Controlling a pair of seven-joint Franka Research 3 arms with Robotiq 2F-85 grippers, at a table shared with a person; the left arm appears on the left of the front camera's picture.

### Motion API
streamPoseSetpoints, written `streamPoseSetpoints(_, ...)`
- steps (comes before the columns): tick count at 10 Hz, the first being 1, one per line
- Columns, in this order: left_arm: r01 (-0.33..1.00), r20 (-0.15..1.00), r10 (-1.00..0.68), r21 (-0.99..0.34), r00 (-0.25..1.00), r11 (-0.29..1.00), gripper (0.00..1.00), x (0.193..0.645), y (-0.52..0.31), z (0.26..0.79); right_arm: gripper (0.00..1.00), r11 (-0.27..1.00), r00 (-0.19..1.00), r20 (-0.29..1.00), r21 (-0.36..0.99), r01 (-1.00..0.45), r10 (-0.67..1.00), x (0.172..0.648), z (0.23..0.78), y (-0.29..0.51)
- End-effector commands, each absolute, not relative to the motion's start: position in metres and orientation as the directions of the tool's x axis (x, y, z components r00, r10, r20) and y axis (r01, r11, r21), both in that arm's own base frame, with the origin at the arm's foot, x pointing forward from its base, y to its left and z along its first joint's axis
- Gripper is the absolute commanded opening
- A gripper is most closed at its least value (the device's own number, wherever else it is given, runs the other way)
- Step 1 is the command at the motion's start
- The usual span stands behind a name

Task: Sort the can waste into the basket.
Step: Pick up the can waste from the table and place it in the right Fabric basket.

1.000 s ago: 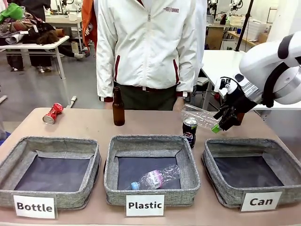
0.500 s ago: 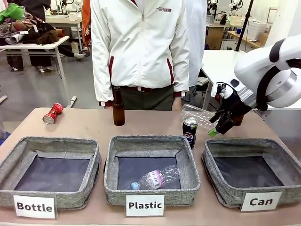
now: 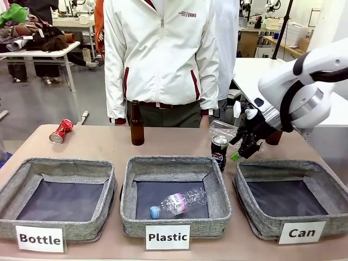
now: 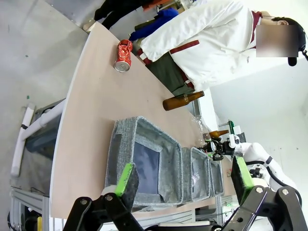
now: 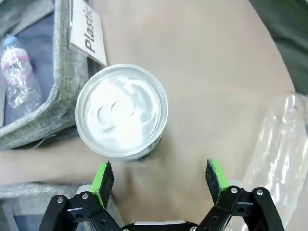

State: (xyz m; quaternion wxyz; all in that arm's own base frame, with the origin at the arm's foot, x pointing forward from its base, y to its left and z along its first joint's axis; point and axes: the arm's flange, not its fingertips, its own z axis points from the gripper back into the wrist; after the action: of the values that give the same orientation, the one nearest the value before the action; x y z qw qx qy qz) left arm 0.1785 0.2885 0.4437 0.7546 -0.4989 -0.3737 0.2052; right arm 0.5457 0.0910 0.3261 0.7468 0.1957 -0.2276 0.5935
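Observation:
The dark can (image 3: 219, 151) stands upright behind the gap between the Plastic and Can baskets. My right gripper (image 3: 238, 153) is open just to its right, angled down, not touching it. In the right wrist view the can's silver top (image 5: 121, 111) lies ahead and to the left of the open right gripper (image 5: 159, 176). The crushed red can (image 3: 60, 131) lies at the table's far left; it also shows as the red can (image 4: 123, 48) in the left wrist view. The basket labelled "Can" (image 3: 261, 224) is at the front right, with nothing in it. My left gripper (image 4: 184, 175) is open high above the table's left end, holding nothing.
A clear plastic bottle (image 3: 222, 129) lies behind the right gripper. A brown bottle (image 3: 136, 124) stands mid-table, and another (image 3: 273, 137) stands behind the right arm. The Plastic basket (image 3: 175, 223) holds a small bottle (image 3: 176, 203). The Bottle basket (image 3: 81, 228) sits left. A person stands at the far side.
My right gripper has moved left and down, closer to the dark can, and stays open. The person has shifted slightly left.

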Motion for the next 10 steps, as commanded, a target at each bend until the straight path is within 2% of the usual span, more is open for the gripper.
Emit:
streamPoseSetpoints(1, 0.092, 0.382, 0.681, -0.902, 0.625, 0.421, 1.00, 0.180, 0.289, 0.445, 1.00, 0.207, 0.178, 0.629, 0.028, -0.978, 0.757, 0.564, 0.314, 0.095)
streamPoseSetpoints(4, 0.092, 0.382, 0.681, -0.902, 0.625, 0.421, 1.00, 0.180, 0.289, 0.445, 1.00, 0.141, 0.179, 0.638, 0.111, -0.984, 0.749, 0.573, 0.300, 0.103)
streamPoseSetpoints(10, 0.092, 0.382, 0.681, -0.902, 0.625, 0.421, 1.00, 0.180, 0.289, 0.445, 1.00, -0.015, 0.113, 0.708, 0.173, -0.985, 0.698, 0.577, 0.289, 0.115)
